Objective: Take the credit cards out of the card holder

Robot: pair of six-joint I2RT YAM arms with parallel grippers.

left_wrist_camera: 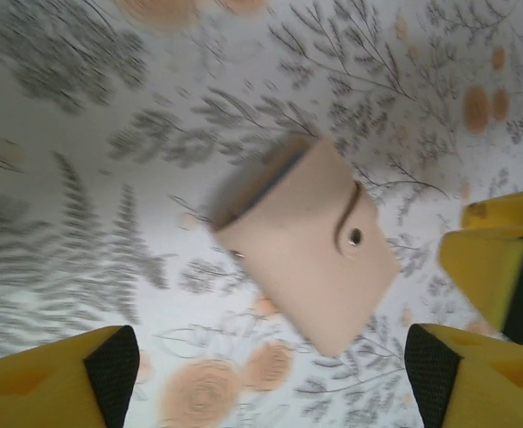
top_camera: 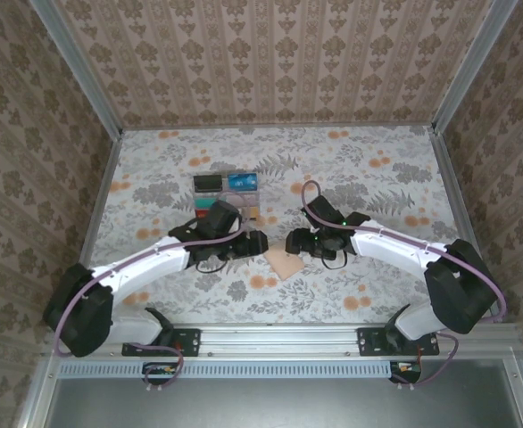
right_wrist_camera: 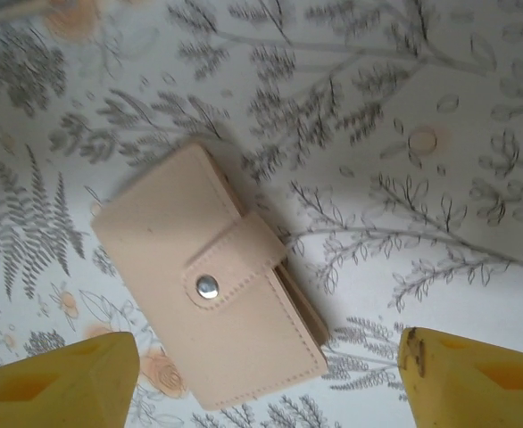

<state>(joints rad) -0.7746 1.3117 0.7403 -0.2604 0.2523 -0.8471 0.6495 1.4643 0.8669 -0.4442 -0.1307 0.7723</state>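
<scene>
- Card holder (top_camera: 284, 264): a tan-peach wallet lying flat on the floral table (top_camera: 395, 285), toward 6 o'clock of the table's centre, between the two grippers.
- Closure: the holder is folded shut. Its strap (right_wrist_camera: 244, 254) crosses the front and is fastened by a metal snap (right_wrist_camera: 207, 286). The left wrist view shows a dark inner edge along one side. Whether any card is inside cannot be told.
- Credit cards (top_camera: 235, 183): laid flat in a cluster at 11 o'clock of the holder, apart from it. A black card (top_camera: 210, 183) and a blue card (top_camera: 244, 181) lie side by side in the far row. The near row shows teal, red and tan-orange and is partly covered by the left arm.
- Left gripper (top_camera: 260, 242): just beside the holder at 10 o'clock. Its yellow fingers (left_wrist_camera: 56, 383) stand wide apart and grip nothing; the holder lies in the gap, touching neither.
- Right gripper (top_camera: 294, 241): just beside the holder at 1 o'clock. Its jaws are spread wide and empty, with its fingers (right_wrist_camera: 56, 383) clear of the holder.
</scene>
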